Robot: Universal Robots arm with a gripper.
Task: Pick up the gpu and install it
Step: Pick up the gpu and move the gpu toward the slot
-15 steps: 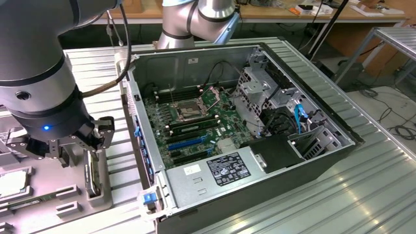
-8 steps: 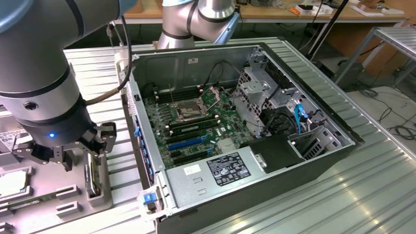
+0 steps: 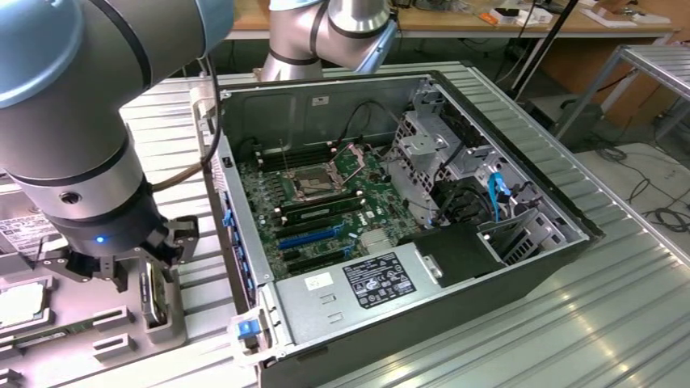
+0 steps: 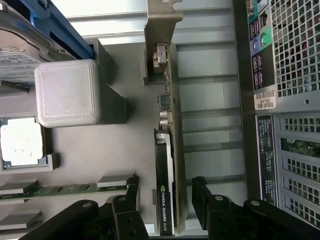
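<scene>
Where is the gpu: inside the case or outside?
Outside: the gpu stands on edge in the grey tray, straddled by the open gripper.

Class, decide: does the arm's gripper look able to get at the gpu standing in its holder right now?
Probably yes: the gripper hangs over the gpu, its open fingers either side of the card, nothing else between.

bright even light, glare on the ribbed metal table.

Ribbed metal tabletop, wooden workbench behind, grey floor with loose cables at the exterior view's right
</scene>
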